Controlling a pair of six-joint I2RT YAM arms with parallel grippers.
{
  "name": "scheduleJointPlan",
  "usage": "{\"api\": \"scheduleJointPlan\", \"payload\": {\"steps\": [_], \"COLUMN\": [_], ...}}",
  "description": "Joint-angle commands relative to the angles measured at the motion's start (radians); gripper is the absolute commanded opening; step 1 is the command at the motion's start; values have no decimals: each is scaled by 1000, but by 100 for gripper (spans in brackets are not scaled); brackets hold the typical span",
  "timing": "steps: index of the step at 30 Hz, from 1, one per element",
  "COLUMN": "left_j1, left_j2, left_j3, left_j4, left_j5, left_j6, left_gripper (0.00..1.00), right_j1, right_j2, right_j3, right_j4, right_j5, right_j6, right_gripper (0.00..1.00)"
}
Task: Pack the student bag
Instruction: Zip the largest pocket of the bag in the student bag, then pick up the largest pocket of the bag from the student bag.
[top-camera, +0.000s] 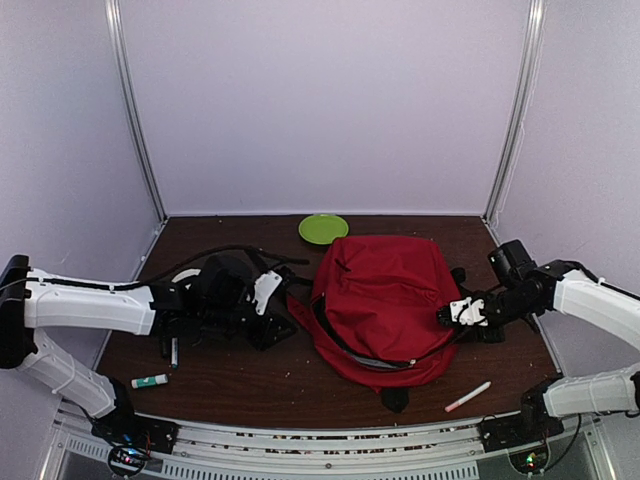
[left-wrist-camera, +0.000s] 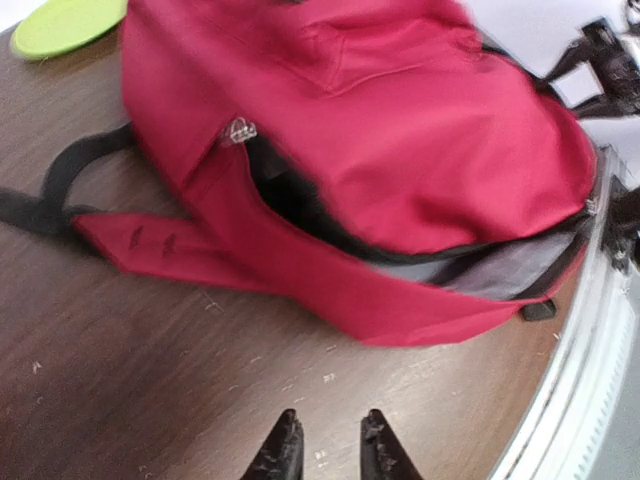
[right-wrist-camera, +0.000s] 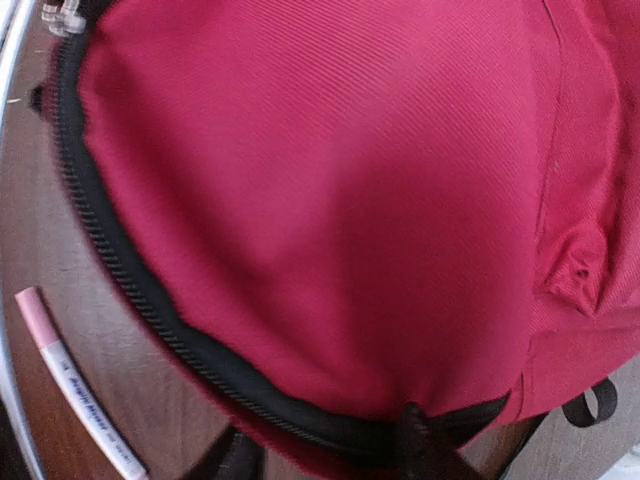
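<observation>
The student bag (top-camera: 380, 295) is a large red backpack lying flat in the middle of the table, its black zipper partly undone along the near side, showing grey lining (left-wrist-camera: 500, 270). My left gripper (left-wrist-camera: 330, 450) is open and empty, low over the bare wood a little left of the bag's open flap; in the top view it (top-camera: 272, 312) sits beside the bag's left edge. My right gripper (right-wrist-camera: 330, 455) is open at the bag's right edge (top-camera: 455, 312), its fingers (right-wrist-camera: 420, 445) straddling the black zipper rim (right-wrist-camera: 150, 310).
A green plate (top-camera: 323, 228) lies behind the bag. A pink-capped white marker (top-camera: 468, 396) lies near the front edge, also in the right wrist view (right-wrist-camera: 75, 390). A green-and-white glue stick (top-camera: 150, 381) and a dark pen (top-camera: 173, 350) lie front left. Black straps (left-wrist-camera: 60, 180) trail left.
</observation>
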Motion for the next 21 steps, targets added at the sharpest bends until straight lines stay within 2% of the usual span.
{"api": "scheduleJointPlan", "payload": {"steps": [1, 5, 11, 15, 21], "left_j1": [-118, -238, -317, -327, -330], "left_j2": [31, 137, 359, 456, 520], "left_j3": [93, 203, 465, 571, 628], "left_j4": [170, 175, -16, -90, -124], "left_j5": [20, -46, -112, -71, -125], "left_j6": [136, 364, 672, 708, 734], "left_gripper": [34, 39, 40, 41, 42], "right_j1": [11, 18, 15, 13, 13], "right_j2": [-29, -28, 32, 20, 4], "right_j3": [93, 130, 162, 147, 126], "right_j4": [-238, -261, -283, -272, -260], "right_j5": [-168, -261, -346, -361, -359], "right_j6": [-27, 34, 63, 78, 89], "right_gripper": [55, 60, 60, 60, 61]}}
